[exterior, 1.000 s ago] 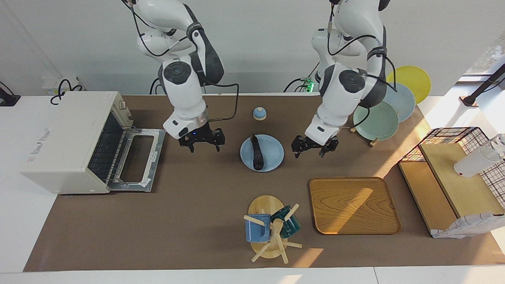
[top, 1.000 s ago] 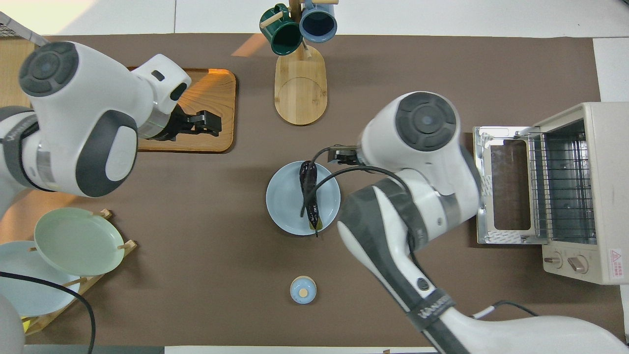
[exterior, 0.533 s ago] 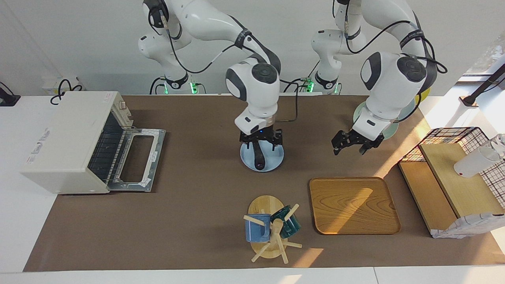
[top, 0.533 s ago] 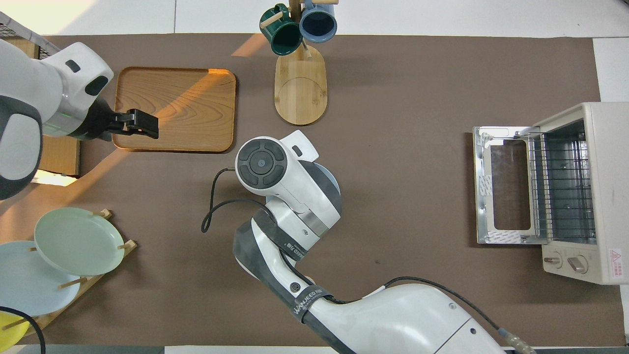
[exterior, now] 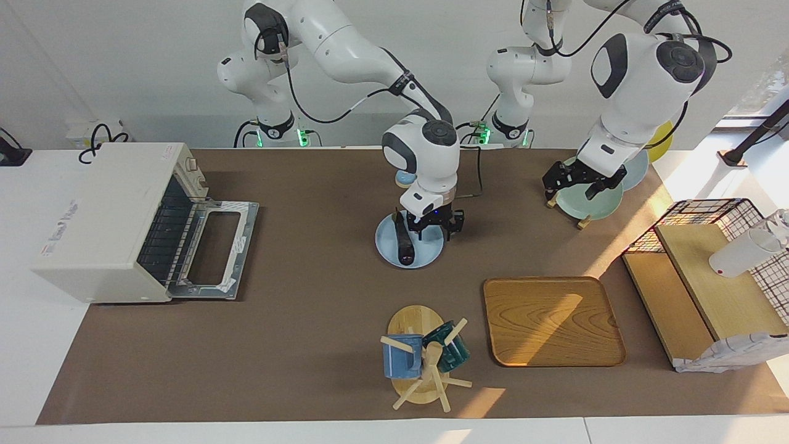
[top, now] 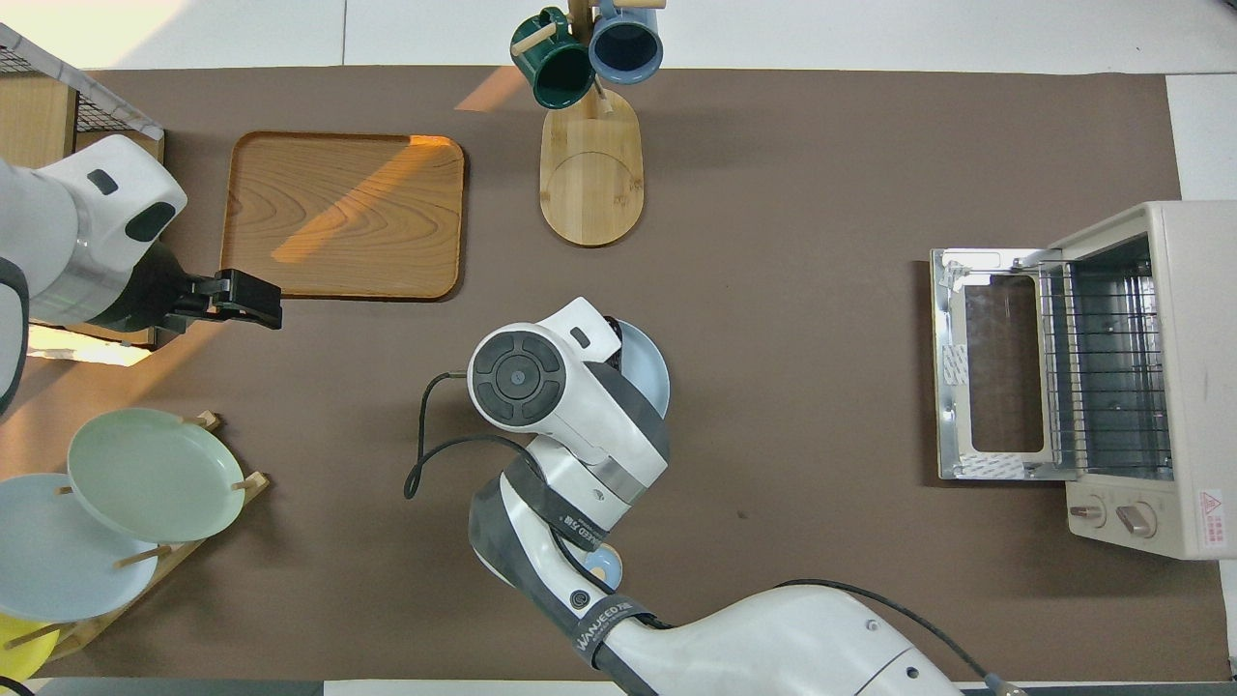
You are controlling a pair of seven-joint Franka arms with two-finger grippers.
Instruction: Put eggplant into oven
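Since a second ago your right arm has swung away from the oven's door, and the right end effector [exterior: 436, 229] now hangs low over the blue plate [exterior: 425, 256], fingers spread, gripping nothing, just beside the eggplant. Your left arm has pulled away from that plate; the left end effector [exterior: 576, 182] is now up in the air near the rack of plates, its fingers also apart and empty. The eggplant [exterior: 404, 243] has not moved: it lies lengthwise on the blue plate at mid-table, slim, glossy and nearly black, and the overhead view hides it under the right arm. Closest to the robots, toward the left arm's end, a wooden rack holds a pale green plate [top: 155, 474] propped at a tilt, with a light blue one beside it. Toward the right arm's end stands the oven [exterior: 105, 216], a boxy white shell whose door [exterior: 212, 250] is folded flat onto the table; its wire rack [top: 1102, 367] is bare. Farther from the robots than the blue plate lies a rectangular wooden tray [exterior: 551, 320] with rounded corners and a strong grain, with nothing on it. Beside it, on an oval wooden base, a mug tree [exterior: 425, 364] carries a blue mug [exterior: 400, 357] and a dark green mug [exterior: 453, 348] on its pegs.
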